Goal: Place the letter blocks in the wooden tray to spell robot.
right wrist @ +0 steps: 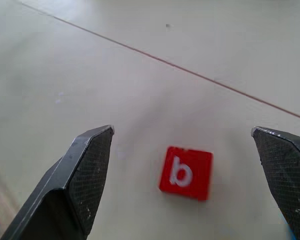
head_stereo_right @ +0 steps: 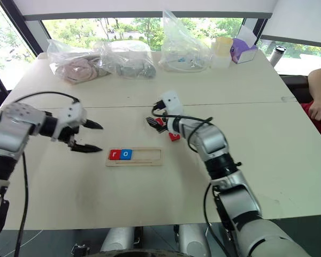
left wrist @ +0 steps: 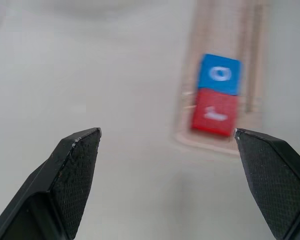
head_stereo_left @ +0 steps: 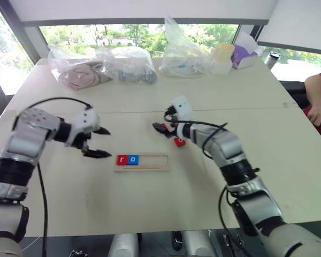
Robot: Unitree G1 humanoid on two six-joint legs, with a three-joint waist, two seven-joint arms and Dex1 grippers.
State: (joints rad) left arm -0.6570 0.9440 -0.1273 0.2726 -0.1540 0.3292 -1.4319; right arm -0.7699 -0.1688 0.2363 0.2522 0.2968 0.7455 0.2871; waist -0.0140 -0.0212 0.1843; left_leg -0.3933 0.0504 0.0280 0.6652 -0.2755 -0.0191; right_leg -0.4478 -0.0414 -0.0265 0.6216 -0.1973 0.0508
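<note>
The wooden tray (head_stereo_left: 150, 163) lies at the table's middle. A red "r" block (head_stereo_left: 121, 159) and a blue "o" block (head_stereo_left: 133, 159) sit side by side at its left end. My left gripper (head_stereo_left: 103, 143) hovers open just left of the tray, holding nothing; its wrist view shows the red "r" block (left wrist: 214, 113) and the blue "o" block (left wrist: 219, 74) ahead. My right gripper (head_stereo_left: 160, 127) is open behind the tray, with a red "b" block (right wrist: 186, 173) on the table between its fingers. Another red block (head_stereo_left: 179, 142) lies under that wrist, its letter hidden.
Clear plastic bags (head_stereo_left: 134, 64) with contents line the table's far side, beside a yellow cup (head_stereo_left: 223, 52) and a purple box (head_stereo_left: 245, 56). A person's arm in a red sleeve (head_stereo_left: 318, 101) rests at the right edge. A seam (head_stereo_left: 246, 110) crosses the table.
</note>
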